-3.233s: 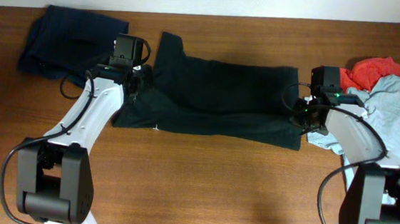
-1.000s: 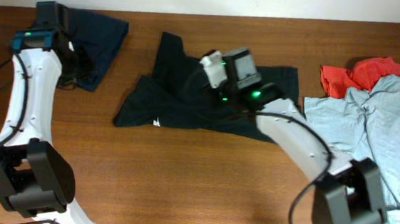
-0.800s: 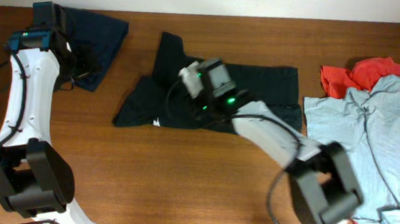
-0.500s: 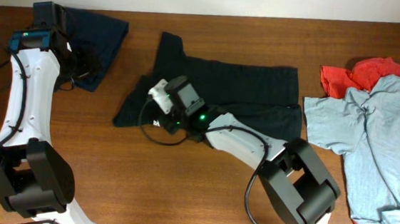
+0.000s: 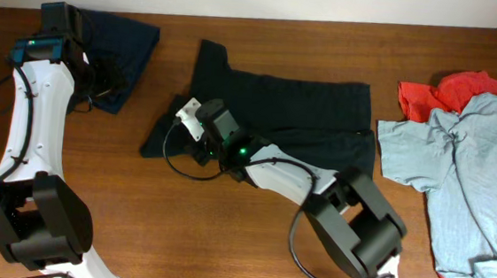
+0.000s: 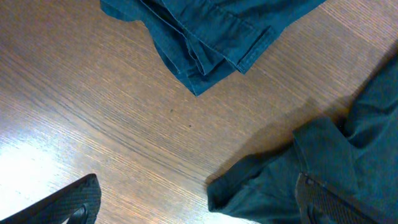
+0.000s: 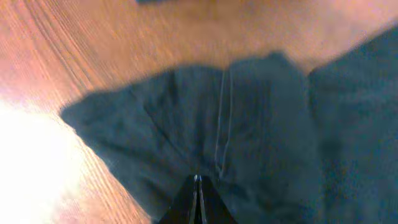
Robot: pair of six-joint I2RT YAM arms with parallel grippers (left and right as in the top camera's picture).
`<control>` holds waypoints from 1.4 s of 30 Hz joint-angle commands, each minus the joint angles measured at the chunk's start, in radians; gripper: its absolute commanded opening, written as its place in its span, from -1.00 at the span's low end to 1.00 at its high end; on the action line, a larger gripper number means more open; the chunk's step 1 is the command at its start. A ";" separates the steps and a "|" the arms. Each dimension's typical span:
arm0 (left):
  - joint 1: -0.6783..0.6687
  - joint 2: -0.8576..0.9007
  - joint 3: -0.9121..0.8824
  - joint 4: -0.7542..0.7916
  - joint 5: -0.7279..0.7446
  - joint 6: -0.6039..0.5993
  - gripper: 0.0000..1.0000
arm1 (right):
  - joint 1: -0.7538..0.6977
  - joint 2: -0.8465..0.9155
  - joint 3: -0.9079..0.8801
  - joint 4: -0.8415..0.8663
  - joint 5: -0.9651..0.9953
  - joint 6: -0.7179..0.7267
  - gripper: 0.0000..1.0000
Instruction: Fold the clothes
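Note:
The black T-shirt (image 5: 295, 116) lies spread across the middle of the table. My right arm reaches left over it, and my right gripper (image 5: 195, 140) is above its left part. In the right wrist view, that gripper (image 7: 197, 181) is shut just over the black cloth (image 7: 261, 124), with nothing visible between the tips. My left gripper (image 5: 100, 86) hangs beside the dark navy shirt (image 5: 118, 44) at the back left. Its fingers (image 6: 79, 200) stand wide open over bare wood, the navy folded corner (image 6: 205, 37) ahead. A dark cloth corner (image 6: 280, 180) lies by the other finger.
A light blue-grey shirt (image 5: 481, 175) lies in a heap over a red-orange one (image 5: 466, 85) at the right edge. The table's back edge (image 5: 258, 17) meets a pale wall. Bare wood (image 5: 223, 235) shows along the front.
My right arm has swept left across the black shirt to its left part, and its gripper has closed. My left gripper has opened wide and moved left from the black shirt to the navy shirt.

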 commanded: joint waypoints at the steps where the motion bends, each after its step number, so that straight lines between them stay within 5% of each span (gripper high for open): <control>1: 0.000 -0.002 0.004 -0.001 0.000 -0.003 0.99 | 0.010 0.035 0.010 0.017 0.004 0.013 -0.92; 42: 0.000 -0.002 0.004 -0.001 0.000 -0.003 0.99 | -0.012 0.124 0.029 0.060 0.013 0.043 -0.92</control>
